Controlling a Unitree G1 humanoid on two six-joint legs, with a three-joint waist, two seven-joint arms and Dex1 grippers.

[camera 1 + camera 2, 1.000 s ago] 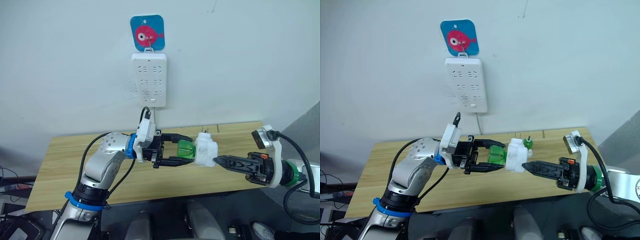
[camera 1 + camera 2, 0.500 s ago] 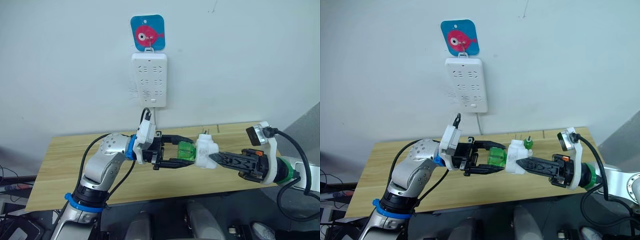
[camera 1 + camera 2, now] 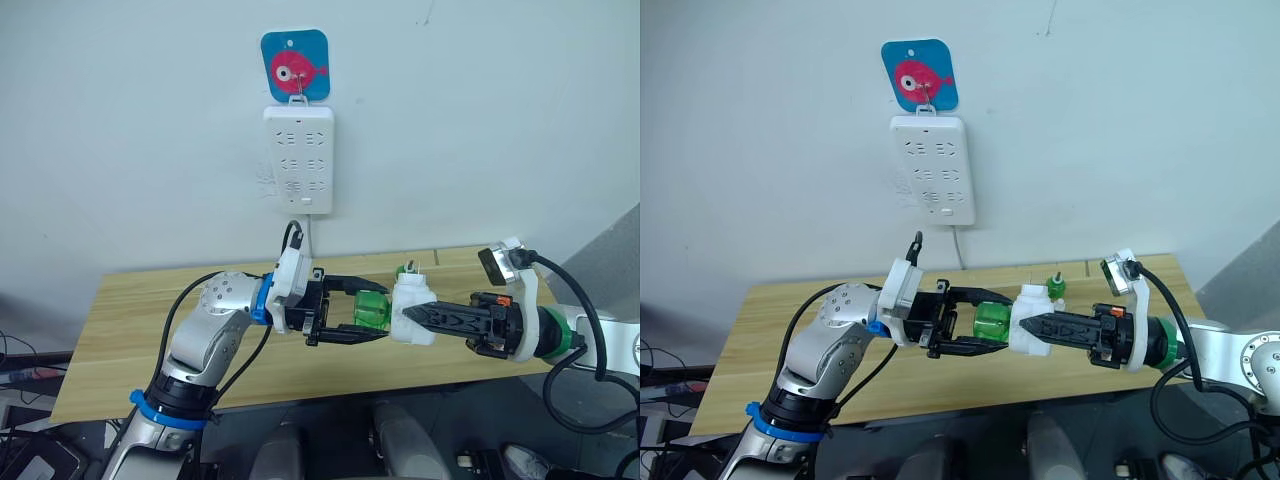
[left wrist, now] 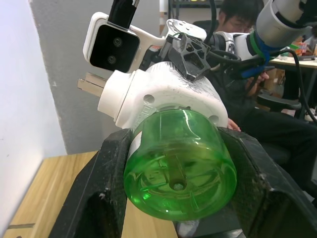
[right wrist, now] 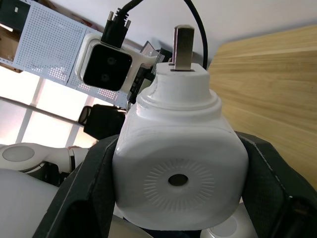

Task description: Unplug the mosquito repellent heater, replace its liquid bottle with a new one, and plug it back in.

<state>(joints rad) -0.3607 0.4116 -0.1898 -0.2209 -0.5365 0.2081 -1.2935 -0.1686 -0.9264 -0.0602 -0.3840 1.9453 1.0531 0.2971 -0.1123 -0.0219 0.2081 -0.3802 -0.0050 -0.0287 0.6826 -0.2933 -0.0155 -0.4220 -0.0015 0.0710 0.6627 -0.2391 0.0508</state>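
- Heater (image 3: 412, 306), white and rounded, is up in the air between my two pincers, above the front part of the wooden worktop (image 3: 140, 310) and clear of it.
- My right pincer (image 3: 415, 315) is clamped on the mosquito repellent heater's white body; in the right wrist view the round vent disc (image 5: 177, 180) faces the camera, with a black finger on each side of the body.
- Its two metal prongs (image 5: 183, 45) point toward the wall, clear of the power strip, so it's unplugged.
- A green bottle (image 3: 371, 306) is seated in the heater's other end, and my left pincer (image 3: 372, 310) is gripping that bottle, one black finger above, one below.
- In the left wrist view the bottle's clear green base (image 4: 179, 181) fills the gap between my fingers (image 4: 96, 193).
- Another small green-topped thing (image 3: 1056, 285) stands on the worktop just behind the heater.
- On the wall above hangs the white power strip (image 3: 298, 158), under a blue tag with a pink fish (image 3: 296, 65).
- A seated person (image 4: 242, 20) shows in the left wrist view, behind my right arm.
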